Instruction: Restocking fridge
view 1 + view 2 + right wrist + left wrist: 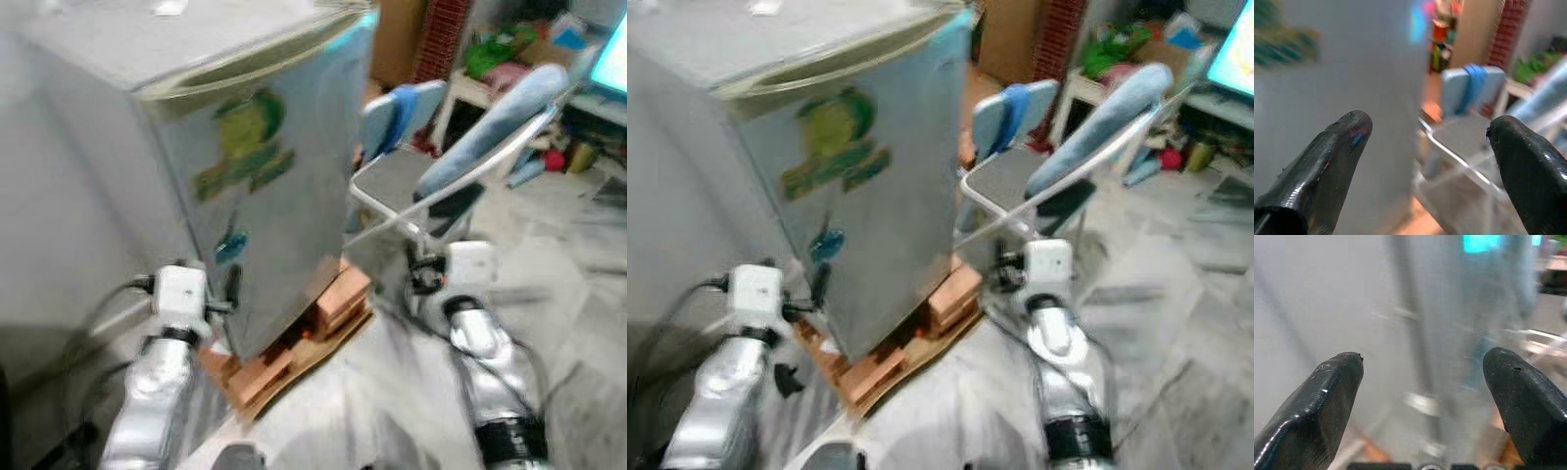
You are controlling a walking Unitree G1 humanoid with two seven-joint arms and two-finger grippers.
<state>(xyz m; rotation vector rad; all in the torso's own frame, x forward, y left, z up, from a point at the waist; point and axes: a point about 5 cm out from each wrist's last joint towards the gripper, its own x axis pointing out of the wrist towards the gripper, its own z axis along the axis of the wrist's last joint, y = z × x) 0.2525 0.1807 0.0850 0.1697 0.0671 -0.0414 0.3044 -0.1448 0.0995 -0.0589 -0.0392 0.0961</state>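
Observation:
A small grey fridge (pixel 265 196) stands in front of me with its door shut. A green sticker (pixel 245 147) is on the door. My left gripper (pixel 1430 362) is open and empty, held close to the fridge's lower left corner. The left fingers (pixel 232 286) point at the door's edge. My right gripper (pixel 1430 127) is open too, with nothing between its fingers, and sits low to the right of the fridge. It faces the fridge's door and the chair beyond. The picture is blurred.
The fridge rests on bricks (pixel 338 294) and a sheet of cardboard (pixel 294 367). A folding chair (pixel 470 157) with blue-grey padding stands close on the right. Behind it are a brick pillar (pixel 441 39) and clutter on a low table (pixel 490 69). Pale floor (pixel 578 294) lies to the right.

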